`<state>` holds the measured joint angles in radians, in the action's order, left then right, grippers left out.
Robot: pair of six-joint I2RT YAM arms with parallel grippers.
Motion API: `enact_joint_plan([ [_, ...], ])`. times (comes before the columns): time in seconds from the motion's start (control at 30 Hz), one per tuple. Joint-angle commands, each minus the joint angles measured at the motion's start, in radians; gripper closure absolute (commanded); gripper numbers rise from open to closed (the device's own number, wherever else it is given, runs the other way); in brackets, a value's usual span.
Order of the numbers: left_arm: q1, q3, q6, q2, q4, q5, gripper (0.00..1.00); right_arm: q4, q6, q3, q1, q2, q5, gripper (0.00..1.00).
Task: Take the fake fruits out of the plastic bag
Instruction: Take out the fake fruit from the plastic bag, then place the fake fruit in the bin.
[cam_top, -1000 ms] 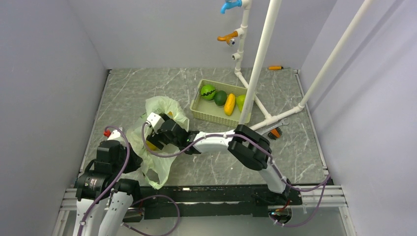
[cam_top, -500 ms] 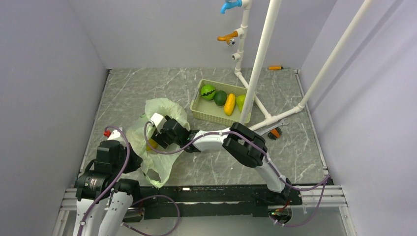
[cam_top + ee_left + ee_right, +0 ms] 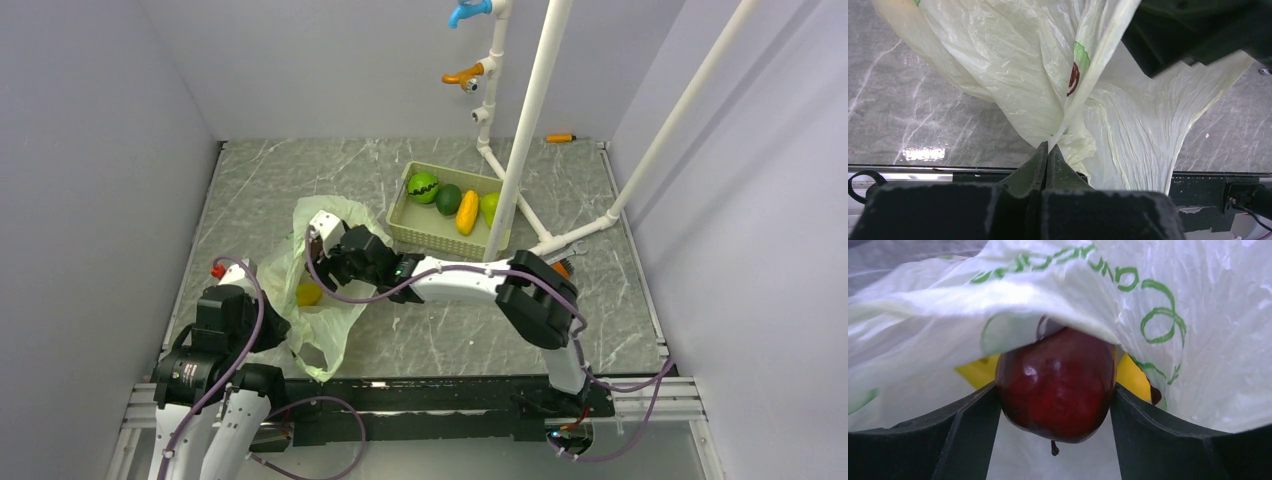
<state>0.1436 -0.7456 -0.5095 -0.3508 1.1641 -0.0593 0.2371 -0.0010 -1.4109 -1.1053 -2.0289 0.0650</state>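
Gripping the maroon fruit (image 3: 1058, 375) under a fold of the plastic bag (image 3: 322, 325), right gripper (image 3: 1054, 396) spread wide around it, left gripper (image 3: 1048, 148) pinched tight on the bag's film, bag at lower left of the desk (image 3: 290, 175).

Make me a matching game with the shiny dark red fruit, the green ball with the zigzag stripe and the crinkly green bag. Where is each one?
Things
1. glossy maroon plastic fruit
2. green plastic ball with dark zigzag band
3. thin pale-green plastic bag

Places
A. lying in the beige slotted tray
B. pinched in the shut left pincer
C. gripped on both sides by the right pincer

Pairs: 1-C, 2-A, 3-B
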Motion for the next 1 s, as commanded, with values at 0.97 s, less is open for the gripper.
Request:
enact_joint_plan([
  [0.97, 0.000, -0.005, 0.013, 0.000, -0.030, -0.026, 1.00, -0.299, 0.064, -0.005, -0.045, 0.603, -0.385, 1.00],
])
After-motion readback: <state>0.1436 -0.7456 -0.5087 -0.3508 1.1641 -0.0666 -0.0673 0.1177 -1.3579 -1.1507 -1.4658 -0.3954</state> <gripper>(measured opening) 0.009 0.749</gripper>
